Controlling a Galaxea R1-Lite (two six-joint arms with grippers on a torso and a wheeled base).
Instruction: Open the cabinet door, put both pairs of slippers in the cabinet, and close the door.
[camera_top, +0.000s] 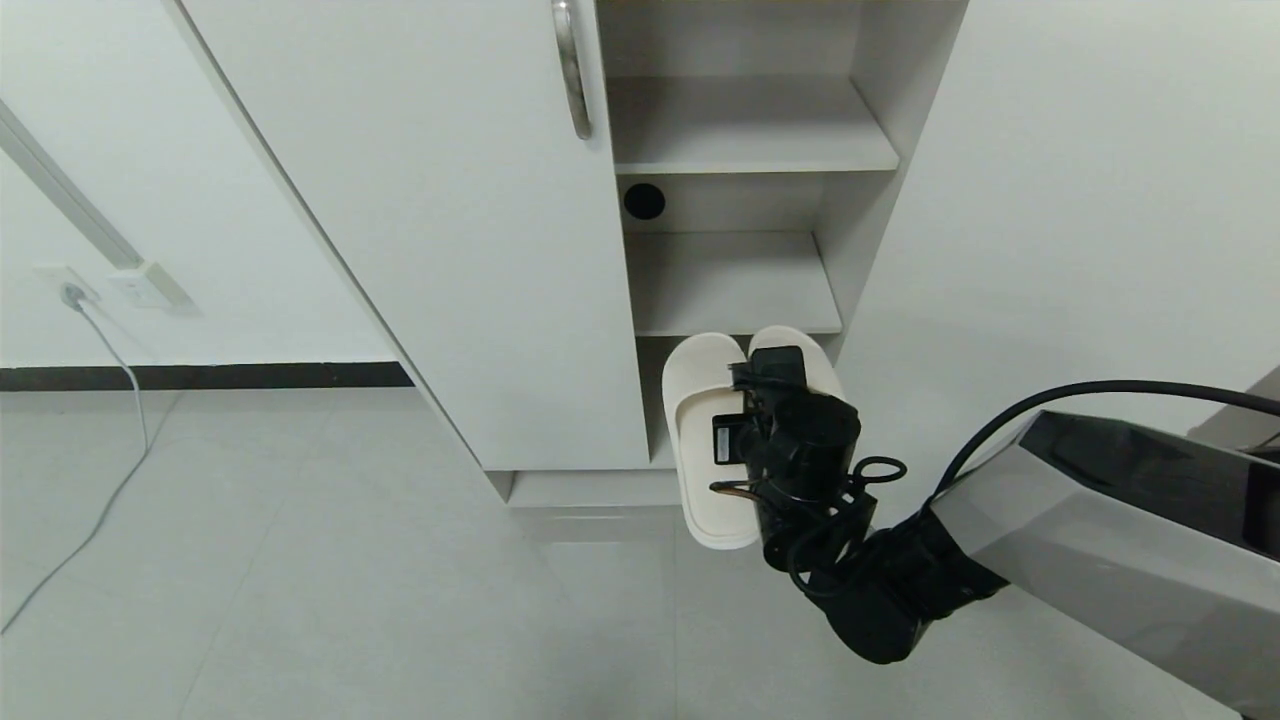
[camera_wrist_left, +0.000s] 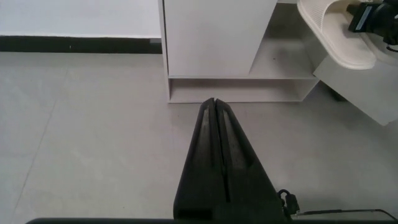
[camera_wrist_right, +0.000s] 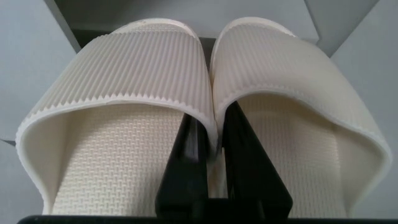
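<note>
- Holding a pair of slippers (camera_top: 703, 420), the right gripper (camera_top: 770, 385) is hanging just in front of the cabinet (camera_top: 745, 125), low down at the open right half.
- Its fingers are clenching the two inner edges of the cream slippers together; in the right wrist view the black fingers (camera_wrist_right: 186, 168) are sitting inside the ribbed straps (camera_wrist_right: 124, 81), one in each slipper.
- The slippers are lying side by side and touching, toes pointing at the cabinet's lowest compartment, heels nearer the room, soles off the grey floor (camera_top: 300, 560).
- The cabinet's right door (camera_top: 1080, 200) is standing swung open to the right, showing bare white shelves and a round dark hole (camera_top: 644, 201) in the back panel.
- The left door (camera_top: 430, 220) is showing its long metal handle (camera_top: 570, 70) at its right edge.
- The left gripper (camera_wrist_left: 213, 109) is hovering over the floor, well apart from the cabinet's base, its fingers pressed flat together with nothing between them.
- Far left, a grey cable (camera_top: 120, 470) is trailing from a wall socket (camera_top: 70, 295) across the floor.
</note>
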